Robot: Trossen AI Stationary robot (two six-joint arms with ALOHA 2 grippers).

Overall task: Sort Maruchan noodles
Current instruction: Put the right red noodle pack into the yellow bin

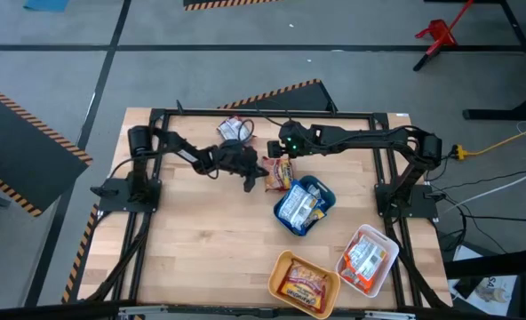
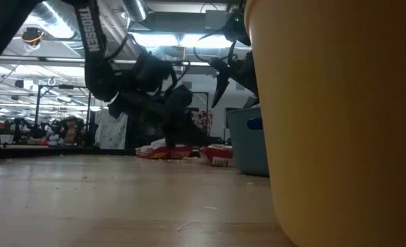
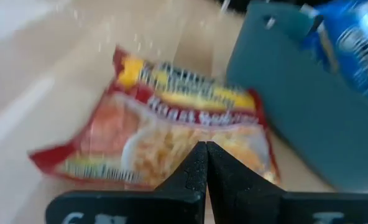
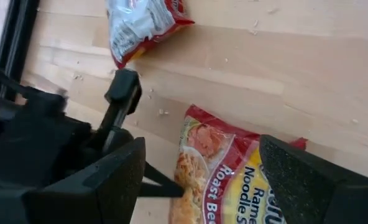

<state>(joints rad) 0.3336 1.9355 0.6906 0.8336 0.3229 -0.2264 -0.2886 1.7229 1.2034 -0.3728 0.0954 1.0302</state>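
Observation:
A red-and-yellow noodle packet lies flat on the table beside the teal tray; it also shows in the left wrist view and the right wrist view. My left gripper is shut, and its tips are low at this packet's left edge. My right gripper hovers open over the same packet, with one finger on either side of it. A red-and-white packet lies flat near the far edge. My left gripper has its shut fingertips at the red-and-yellow packet's left edge, coming in low from the table's left. The packet lies flat on the table. I cannot tell whether the tips touch it.
The teal tray holds blue-and-white packets. An orange tray at the near edge holds an orange packet, and a white tray beside it holds a red-and-white packet. Bare wood lies on the table's near left.

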